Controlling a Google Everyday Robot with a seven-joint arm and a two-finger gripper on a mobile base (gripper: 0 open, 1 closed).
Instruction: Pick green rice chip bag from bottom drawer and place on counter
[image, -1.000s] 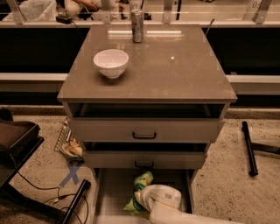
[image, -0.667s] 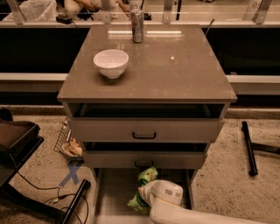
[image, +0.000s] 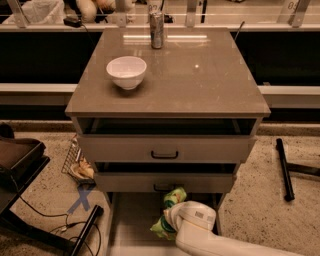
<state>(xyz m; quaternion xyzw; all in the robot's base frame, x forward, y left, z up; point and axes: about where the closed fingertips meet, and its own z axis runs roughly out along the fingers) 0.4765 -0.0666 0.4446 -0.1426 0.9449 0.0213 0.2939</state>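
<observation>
The green rice chip bag (image: 171, 200) is held in my gripper, lifted over the open bottom drawer (image: 131, 220), its top reaching up to the front of the middle drawer. My gripper (image: 172, 216) is closed on the bag, and my white wrist and arm come in from the lower right and cover the bag's right side. The counter (image: 200, 80) is the glossy grey-brown top of the cabinet above.
A white bowl (image: 127, 72) sits on the counter at the left and a metal can (image: 157, 30) at the back edge. The two upper drawers (image: 165, 149) stand slightly open. A dark cart (image: 20, 165) is at the left, a black bar (image: 285, 170) on the floor at the right.
The bag has risen and shifted a little right and toward the cabinet, and my wrist has moved with it.
</observation>
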